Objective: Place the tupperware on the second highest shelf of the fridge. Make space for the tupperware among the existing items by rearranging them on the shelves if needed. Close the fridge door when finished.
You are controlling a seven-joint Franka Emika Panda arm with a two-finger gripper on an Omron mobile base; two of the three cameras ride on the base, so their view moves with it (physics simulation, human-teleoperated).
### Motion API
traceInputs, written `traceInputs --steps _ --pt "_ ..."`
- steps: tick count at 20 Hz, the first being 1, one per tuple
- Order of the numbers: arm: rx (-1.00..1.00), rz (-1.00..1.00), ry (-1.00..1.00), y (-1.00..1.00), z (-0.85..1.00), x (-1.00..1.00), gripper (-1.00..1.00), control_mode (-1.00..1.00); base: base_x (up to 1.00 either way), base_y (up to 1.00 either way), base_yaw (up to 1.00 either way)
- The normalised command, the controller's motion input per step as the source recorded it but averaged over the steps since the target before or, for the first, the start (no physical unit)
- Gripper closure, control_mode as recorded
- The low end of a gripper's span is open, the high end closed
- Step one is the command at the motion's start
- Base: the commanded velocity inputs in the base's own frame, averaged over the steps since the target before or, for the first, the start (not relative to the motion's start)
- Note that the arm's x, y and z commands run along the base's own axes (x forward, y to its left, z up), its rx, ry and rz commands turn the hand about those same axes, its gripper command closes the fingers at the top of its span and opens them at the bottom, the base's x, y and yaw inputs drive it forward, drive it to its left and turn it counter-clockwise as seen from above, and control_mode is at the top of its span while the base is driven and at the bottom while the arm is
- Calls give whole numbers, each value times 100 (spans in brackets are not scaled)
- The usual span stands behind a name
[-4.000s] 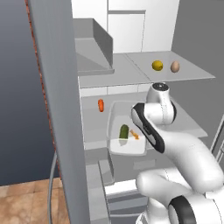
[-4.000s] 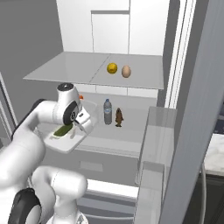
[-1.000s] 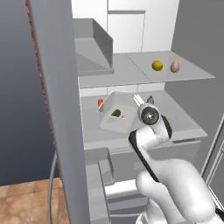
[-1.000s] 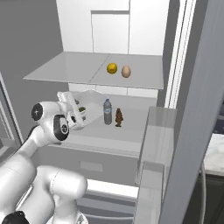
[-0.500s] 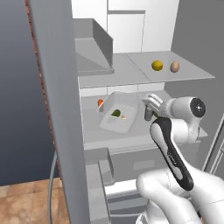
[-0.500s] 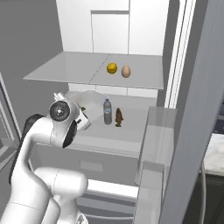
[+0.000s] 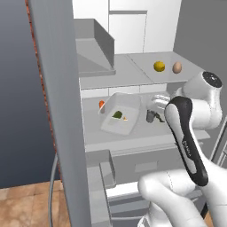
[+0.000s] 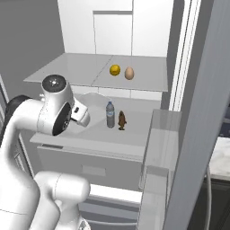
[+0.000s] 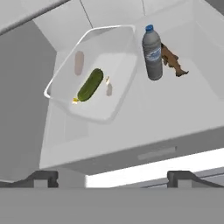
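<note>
A: Where do the base cameras sit?
B: Behind the arm, left and right, facing into the open fridge [image 7: 133, 26]; both catch the yellow fruit [image 8: 115, 70].
A: The hand camera?
B: Close, looking down on the tupperware [image 9: 94, 74].

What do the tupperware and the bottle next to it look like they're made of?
The tupperware looks like thin translucent plastic: smooth walls, rounded corners, a wide molded rim. The bottle seems clear plastic: see-through grey body, blue cap, printed label. Both are rendered, so only likely.

No legible text (bottle label blurred)
</note>
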Motion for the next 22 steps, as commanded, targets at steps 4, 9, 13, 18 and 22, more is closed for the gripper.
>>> traceInputs --steps 4,9,13,18,22 --pt "-26 10 2 0 0 -79 -100 -100 0 0 0" --pt "-9 2 4 -10 -1 -38 -100 -100 0 0 0" --pt "0 0 0 -14 0 -20 -100 -100 0 0 0" --pt "0 0 0 0 0 0 -100 100 -12 0 0" --pt "0 0 0 0 0 0 -100 100 -60 0 0"
